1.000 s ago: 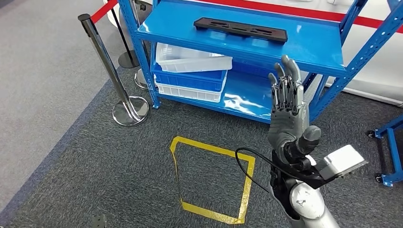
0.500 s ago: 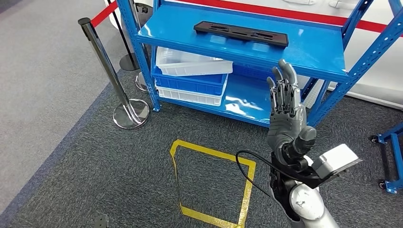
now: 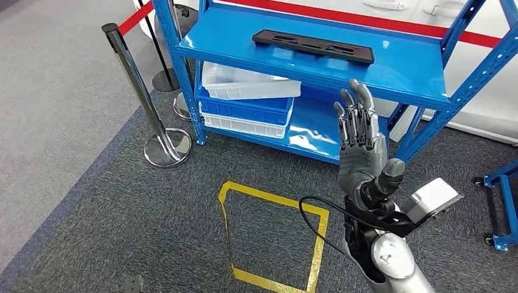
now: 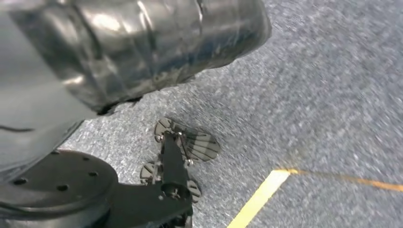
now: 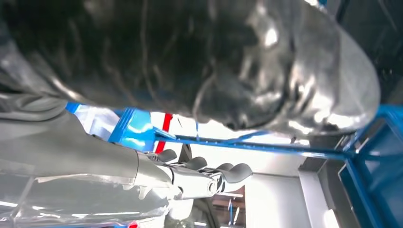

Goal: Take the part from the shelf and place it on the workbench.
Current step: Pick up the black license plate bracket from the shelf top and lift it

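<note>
Flat on the shelf (image 3: 391,67), the part (image 3: 313,46) lies crosswise; right hand (image 3: 360,149) fingers released.

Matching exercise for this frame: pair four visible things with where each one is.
Things:
1. black part
2. white bin
3. yellow tape outline
4. right hand

Places:
A. on the carpet before the shelf
B. raised in front of the shelf, fingers apart, holding nothing
C. on the shelf's top board
D. atop the blue bin, lower level

Pairs: 1-C, 2-D, 3-A, 4-B
</note>
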Robot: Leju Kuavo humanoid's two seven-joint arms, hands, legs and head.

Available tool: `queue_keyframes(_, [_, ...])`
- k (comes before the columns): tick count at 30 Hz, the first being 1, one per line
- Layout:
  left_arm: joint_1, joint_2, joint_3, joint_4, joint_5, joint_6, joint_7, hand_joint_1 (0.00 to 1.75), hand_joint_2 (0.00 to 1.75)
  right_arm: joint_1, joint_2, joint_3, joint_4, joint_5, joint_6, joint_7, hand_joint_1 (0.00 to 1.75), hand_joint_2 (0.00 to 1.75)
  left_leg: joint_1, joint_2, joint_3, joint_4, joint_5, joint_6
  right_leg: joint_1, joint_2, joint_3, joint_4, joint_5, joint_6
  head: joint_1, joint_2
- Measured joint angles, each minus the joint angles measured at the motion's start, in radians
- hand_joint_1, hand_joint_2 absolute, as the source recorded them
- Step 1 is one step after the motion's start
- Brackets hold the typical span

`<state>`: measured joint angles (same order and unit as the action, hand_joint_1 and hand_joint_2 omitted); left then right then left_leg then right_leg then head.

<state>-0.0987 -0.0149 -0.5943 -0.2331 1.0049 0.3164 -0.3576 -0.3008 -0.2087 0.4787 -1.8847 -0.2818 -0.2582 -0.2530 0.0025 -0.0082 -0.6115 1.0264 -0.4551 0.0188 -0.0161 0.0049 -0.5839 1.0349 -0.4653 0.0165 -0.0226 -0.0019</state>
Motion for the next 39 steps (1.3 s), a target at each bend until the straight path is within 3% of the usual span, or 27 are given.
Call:
queue_keyframes(2, [0.002,-0.001,-0.003,0.000,-0.001,0.000,0.000,0.00,0.00,0.000,-0.001,-0.001,0.004,-0.001,0.002,-0.003,0.00,0.00,0.005,0.001,0.009,-0.012,0.003,0.010,0.001,-0.001,-0.008,0.019,-0.015,0.009,0.002,0.000])
queue_keyframes(3, [0.001,-0.001,-0.005,0.001,-0.003,0.001,0.001,0.00,0.00,0.000,-0.002,-0.002,0.006,-0.001,0.003,-0.004,0.00,0.00,0.006,0.002,0.014,-0.016,0.004,0.014,0.001,-0.002,-0.026,0.056,-0.035,0.011,0.004,0.000])
queue_keyframes(5, [-0.001,-0.001,-0.010,0.003,-0.007,0.000,0.002,0.00,0.00,0.002,-0.005,-0.002,0.011,0.000,0.003,-0.005,0.00,0.00,0.003,0.002,0.019,-0.018,0.000,0.023,0.000,-0.002,-0.093,0.181,-0.089,0.012,0.006,0.000])
queue_keyframes(6, [-0.002,-0.001,-0.012,0.003,-0.009,-0.001,0.002,0.00,0.00,0.005,-0.006,-0.002,0.014,0.000,0.003,-0.006,0.00,0.00,0.001,0.002,0.020,-0.017,-0.003,0.027,0.000,-0.002,-0.126,0.236,-0.103,0.012,0.006,0.000])
queue_keyframes(7, [-0.001,-0.001,-0.013,0.003,-0.010,-0.002,0.002,0.00,0.00,0.008,-0.006,-0.002,0.016,0.001,0.003,-0.006,0.00,0.00,-0.001,0.001,0.023,-0.015,-0.007,0.029,0.000,-0.002,-0.145,0.263,-0.100,0.010,0.006,0.000])
queue_keyframes(8, [0.000,-0.001,-0.013,0.003,-0.011,-0.002,0.001,0.00,0.00,0.009,-0.007,-0.002,0.018,0.001,0.003,-0.006,0.00,0.00,-0.002,0.000,0.027,-0.012,-0.012,0.030,0.001,-0.002,-0.146,0.252,-0.078,0.007,0.006,0.000])
queue_keyframes(10, [0.002,-0.002,-0.013,0.003,-0.014,-0.005,-0.004,0.00,0.00,0.009,-0.008,-0.003,0.019,0.003,0.003,-0.006,0.00,0.00,-0.002,-0.002,0.038,-0.007,-0.024,0.027,0.003,-0.002,-0.099,0.140,-0.002,-0.002,0.007,0.000])
queue_keyframes(12, [0.000,-0.003,-0.014,0.003,-0.015,-0.007,-0.012,0.00,0.00,0.009,-0.009,-0.003,0.020,0.004,0.003,-0.005,0.00,0.00,-0.004,-0.003,0.044,-0.002,-0.036,0.018,0.008,-0.001,-0.050,0.040,0.031,-0.010,0.006,0.000])
queue_keyframes(14, [-0.001,-0.003,-0.014,0.003,-0.014,-0.008,-0.019,0.00,0.00,0.009,-0.009,-0.003,0.021,0.005,0.003,-0.005,0.00,0.00,-0.006,-0.003,0.044,-0.001,-0.041,0.008,0.011,0.001,-0.035,0.015,0.023,-0.015,0.005,0.000])
queue_keyframes(17, [-0.002,-0.002,-0.015,0.003,-0.011,-0.008,-0.025,0.00,0.00,0.009,-0.010,-0.003,0.021,0.009,0.003,-0.006,0.00,0.00,-0.004,0.000,0.041,0.020,-0.059,-0.009,0.005,0.003,-0.021,0.003,0.017,-0.027,0.002,0.000])
queue_keyframes(18, [-0.002,-0.002,-0.015,0.003,-0.010,-0.009,-0.025,0.00,0.00,0.009,-0.011,-0.003,0.021,0.010,0.003,-0.006,0.00,0.00,-0.003,0.001,0.023,0.058,-0.078,-0.015,0.002,0.002,-0.013,-0.001,0.015,-0.032,0.001,0.000])
queue_keyframes(20, [-0.002,-0.002,-0.015,0.003,-0.008,-0.010,-0.026,0.00,0.00,0.009,-0.011,-0.003,0.021,0.012,0.003,-0.006,0.00,0.00,0.002,0.002,-0.047,0.182,-0.124,-0.024,0.001,0.000,-0.002,-0.003,0.006,-0.038,-0.002,0.000])
queue_keyframes(21, [-0.002,-0.003,-0.015,0.003,-0.008,-0.011,-0.026,0.00,0.00,0.010,-0.011,-0.003,0.021,0.012,0.003,-0.006,0.00,0.00,0.004,0.002,-0.086,0.241,-0.137,-0.027,0.001,0.000,0.004,-0.003,0.001,-0.039,-0.002,0.000])
queue_keyframes(22, [0.000,-0.003,-0.015,0.003,-0.008,-0.011,-0.026,0.00,0.00,0.011,-0.011,-0.003,0.021,0.012,0.002,-0.006,0.00,0.00,0.005,0.002,-0.111,0.272,-0.132,-0.028,0.001,0.001,0.011,-0.003,-0.005,-0.038,-0.002,0.000])
queue_keyframes(23, [0.001,-0.002,-0.015,0.003,-0.008,-0.011,-0.026,0.00,0.00,0.012,-0.011,-0.003,0.022,0.012,0.002,-0.006,0.00,0.00,0.006,0.002,-0.120,0.266,-0.107,-0.028,0.001,0.002,0.020,-0.003,-0.012,-0.037,-0.002,0.000])
queue_keyframes(24, [0.002,-0.002,-0.015,0.003,-0.008,-0.011,-0.026,0.00,0.00,0.012,-0.011,-0.003,0.022,0.012,0.002,-0.006,0.00,0.00,0.006,0.002,-0.110,0.223,-0.065,-0.025,0.001,0.003,0.032,-0.003,-0.020,-0.036,-0.002,0.000])
queue_keyframes(26, [0.003,-0.001,-0.015,0.004,-0.008,-0.011,-0.026,0.00,0.00,0.012,-0.011,-0.003,0.022,0.012,0.002,-0.006,0.00,0.00,0.002,0.002,-0.062,0.095,0.016,-0.014,0.002,0.005,0.053,-0.004,-0.037,-0.029,-0.002,0.000])
queue_keyframes(27, [0.002,0.000,-0.015,0.004,-0.008,-0.011,-0.027,0.00,0.00,0.011,-0.011,-0.003,0.022,0.012,0.002,-0.005,0.00,0.00,-0.001,0.003,-0.039,0.044,0.031,-0.008,0.003,0.005,0.059,-0.006,-0.043,-0.024,-0.001,0.000])
queue_keyframes(29, [0.000,0.001,-0.015,0.004,-0.008,-0.011,-0.027,0.00,0.00,0.011,-0.011,-0.003,0.022,0.012,0.002,-0.004,0.00,0.00,-0.006,0.003,-0.017,0.006,0.021,0.004,0.006,0.005,0.066,-0.011,-0.047,-0.013,0.000,0.000])
queue_keyframes(32, [0.001,0.000,-0.015,0.004,-0.008,-0.011,-0.027,0.00,0.00,0.010,-0.011,-0.003,0.022,0.014,0.001,-0.004,0.00,0.00,-0.001,0.002,0.011,-0.019,0.011,0.021,0.005,0.004,0.075,0.007,-0.055,0.001,0.001,0.000])
queue_keyframes(34, [0.001,0.000,-0.015,0.004,-0.008,-0.011,-0.027,0.00,0.00,0.010,-0.012,-0.004,0.022,0.017,0.000,-0.002,0.00,0.00,0.002,0.002,0.033,-0.030,0.004,0.032,0.003,0.003,0.030,0.093,-0.092,0.007,0.002,0.000])
queue_keyframes(36, [0.000,0.001,-0.015,0.004,-0.008,-0.011,-0.026,0.00,0.00,0.013,-0.013,-0.004,0.022,0.021,-0.003,0.000,0.00,0.00,0.001,0.002,0.046,-0.031,-0.008,0.038,0.003,0.003,-0.052,0.215,-0.133,0.013,0.002,0.000])
queue_keyframes(37, [0.000,0.001,-0.015,0.004,-0.008,-0.011,-0.026,0.00,0.00,0.016,-0.013,-0.004,0.022,0.022,-0.004,0.000,0.00,0.00,0.001,0.001,0.053,-0.031,-0.015,0.039,0.002,0.003,-0.087,0.254,-0.138,0.014,0.002,0.000])
queue_keyframes(38, [0.002,0.001,-0.015,0.004,-0.008,-0.011,-0.025,0.00,0.00,0.018,-0.014,-0.004,0.022,0.024,-0.005,0.001,0.00,0.00,0.000,0.000,0.063,-0.030,-0.022,0.038,0.002,0.003,-0.106,0.258,-0.122,0.016,0.002,0.000])
queue_keyframes(39, [0.003,0.000,-0.015,0.004,-0.008,-0.011,-0.024,0.00,0.00,0.019,-0.014,-0.004,0.023,0.025,-0.006,0.001,0.00,0.00,0.000,-0.001,0.075,-0.030,-0.031,0.036,0.001,0.003,-0.107,0.226,-0.083,0.016,0.002,0.000])
